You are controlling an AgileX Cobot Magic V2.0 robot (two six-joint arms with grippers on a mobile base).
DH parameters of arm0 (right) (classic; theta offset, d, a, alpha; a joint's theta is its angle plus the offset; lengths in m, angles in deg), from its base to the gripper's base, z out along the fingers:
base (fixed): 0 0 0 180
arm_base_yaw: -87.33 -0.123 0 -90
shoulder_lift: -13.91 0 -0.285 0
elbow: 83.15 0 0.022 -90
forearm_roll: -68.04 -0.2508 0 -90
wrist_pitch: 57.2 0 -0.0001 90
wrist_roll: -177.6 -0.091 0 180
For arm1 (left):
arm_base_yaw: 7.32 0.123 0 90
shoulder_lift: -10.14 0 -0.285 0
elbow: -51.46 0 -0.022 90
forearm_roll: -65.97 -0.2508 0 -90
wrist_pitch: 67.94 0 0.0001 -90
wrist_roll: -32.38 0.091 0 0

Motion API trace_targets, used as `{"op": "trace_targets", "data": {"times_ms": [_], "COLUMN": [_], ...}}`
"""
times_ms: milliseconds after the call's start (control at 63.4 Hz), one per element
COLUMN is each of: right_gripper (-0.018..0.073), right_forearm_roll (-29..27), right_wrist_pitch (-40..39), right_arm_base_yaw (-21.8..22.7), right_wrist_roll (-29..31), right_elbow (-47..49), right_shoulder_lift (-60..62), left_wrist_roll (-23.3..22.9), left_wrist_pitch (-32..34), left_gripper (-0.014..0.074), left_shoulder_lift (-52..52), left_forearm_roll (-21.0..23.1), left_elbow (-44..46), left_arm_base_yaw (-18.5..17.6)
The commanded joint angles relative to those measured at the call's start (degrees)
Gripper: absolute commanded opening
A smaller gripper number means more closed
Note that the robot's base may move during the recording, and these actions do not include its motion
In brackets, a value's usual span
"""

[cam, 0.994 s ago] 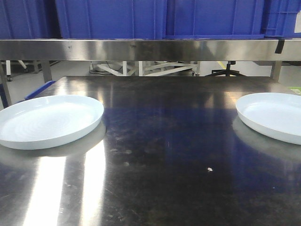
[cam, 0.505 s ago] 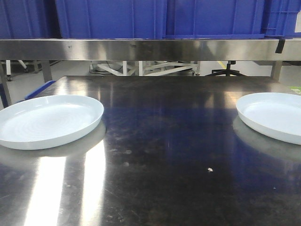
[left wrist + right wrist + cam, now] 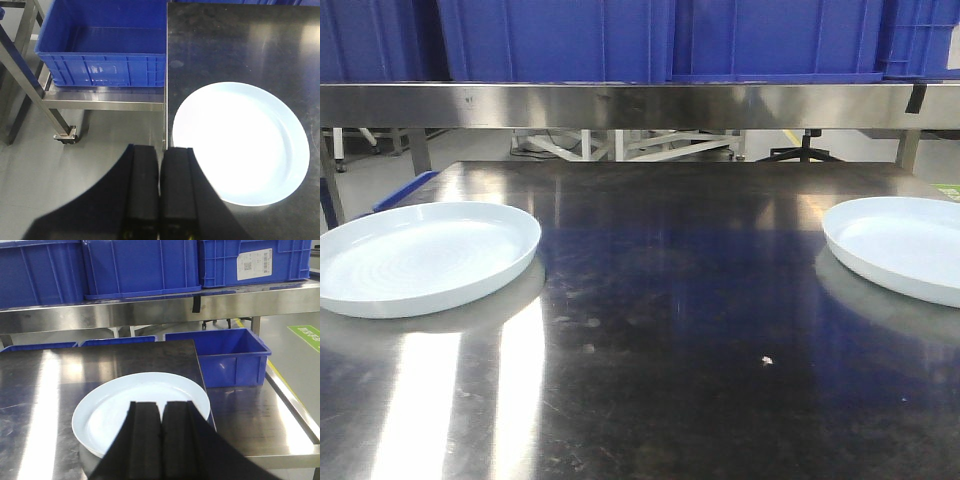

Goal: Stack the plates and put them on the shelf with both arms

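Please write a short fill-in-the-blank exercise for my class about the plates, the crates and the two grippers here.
1. The left plate and the right plate are both ____ in colour.
2. The crates on the shelf are ____ in colour.
3. The left gripper and the right gripper are both ____, holding nothing.
4. The plates are not yet ____ on each other.

Missing words: white; blue; shut; stacked.

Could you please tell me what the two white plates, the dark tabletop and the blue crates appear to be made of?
Plates: probably glazed ceramic, possibly melamine; smooth, glossy white with soft highlights.
Tabletop: stainless steel, dark and polished; it mirrors the plates and shows fine scratches.
Crates: moulded plastic, uniformly blue, with ribbed walls.
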Motion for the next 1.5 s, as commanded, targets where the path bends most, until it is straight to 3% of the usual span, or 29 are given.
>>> {"op": "trace_targets", "data": {"times_ms": [0, 615, 725, 820, 962, 1072, 1214, 1483], "right_gripper": [0.0024, 0.0024, 0.0024, 0.0024, 0.0024, 0.0024, 0.0024, 0.0024], "right_forearm_roll": [0.1, 0.3, 0.0, 0.0, 0.0, 0.2, 0.5, 0.5], "right_wrist_pitch": [-4.8, -5.9, -7.4, -4.4, 9.8, 15.3, 13.6, -0.8], "right_arm_base_yaw": [0.3, 0.3, 0.3, 0.3, 0.3, 0.3, 0.3, 0.3], "right_wrist_roll": [0.3, 0.3, -1.9, -4.2, -4.3, -4.3, -4.3, -4.3], "right_elbow": [-0.1, -0.1, 1.8, 6.4, 17.6, 23.0, 25.9, 26.7], "right_shoulder_lift": [1.1, 1.1, 1.1, 0.2, -6.5, -15.7, -27.3, -37.6], "left_wrist_roll": [-0.1, -0.1, -0.1, -0.1, -0.1, -0.1, -0.1, -0.3], "left_wrist_pitch": [3.7, 2.8, 2.9, 2.9, 2.9, 3.5, 3.8, 5.2], "left_gripper": [0.0085, 0.0085, 0.0085, 0.0085, 0.0085, 0.0085, 0.0085, 0.0085], "left_shoulder_lift": [0.2, 0.3, 0.3, 0.3, 0.3, 0.3, 0.3, 0.3], "left_forearm_roll": [-0.1, 0.3, 0.3, 0.3, 0.3, 0.3, 0.4, 1.4], "left_elbow": [2.2, 2.2, 2.2, 2.2, 2.2, 2.2, 2.2, 2.2], "left_arm_base_yaw": [-0.2, -0.2, -0.2, -0.2, -0.2, -0.2, -0.2, -0.2]}}
